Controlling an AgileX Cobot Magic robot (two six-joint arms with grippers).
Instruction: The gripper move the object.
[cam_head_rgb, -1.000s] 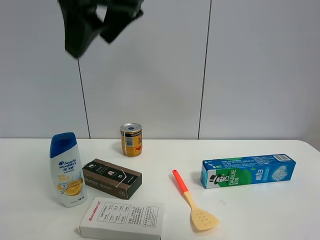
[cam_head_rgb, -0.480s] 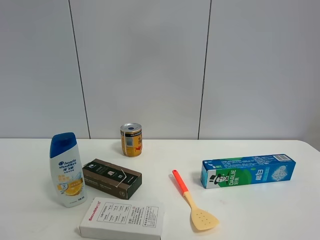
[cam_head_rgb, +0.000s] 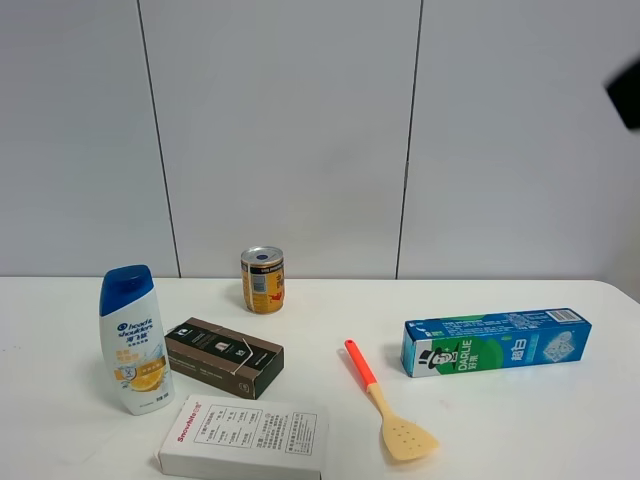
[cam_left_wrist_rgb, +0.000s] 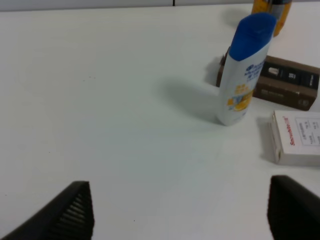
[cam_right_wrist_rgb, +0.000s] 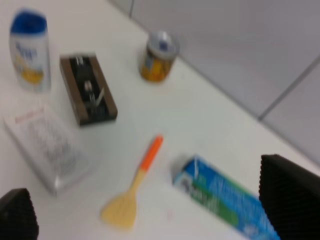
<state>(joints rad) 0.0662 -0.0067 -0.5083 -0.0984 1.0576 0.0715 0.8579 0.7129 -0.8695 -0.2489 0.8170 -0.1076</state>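
Observation:
The object, a flat white box (cam_head_rgb: 243, 437) with black text panels and a red logo, lies at the table's front left. It also shows in the left wrist view (cam_left_wrist_rgb: 299, 137) and, blurred, in the right wrist view (cam_right_wrist_rgb: 47, 147). My left gripper (cam_left_wrist_rgb: 180, 205) is open and empty, hovering well to the left of the box, out of the exterior view. My right gripper (cam_right_wrist_rgb: 147, 195) is open and empty, high above the table. Only a dark piece of the right arm (cam_head_rgb: 626, 92) shows at the exterior view's upper right edge.
A shampoo bottle (cam_head_rgb: 135, 340) stands left of a dark brown box (cam_head_rgb: 223, 357), both just behind the white box. A can (cam_head_rgb: 262, 280) stands further back. An orange-handled spatula (cam_head_rgb: 388, 405) lies in the middle and a green-blue toothpaste box (cam_head_rgb: 495, 341) at the right.
The dark arm at the upper left a second ago has left the exterior view. A dark piece of the right arm has come in at the upper right edge. The table objects have not moved.

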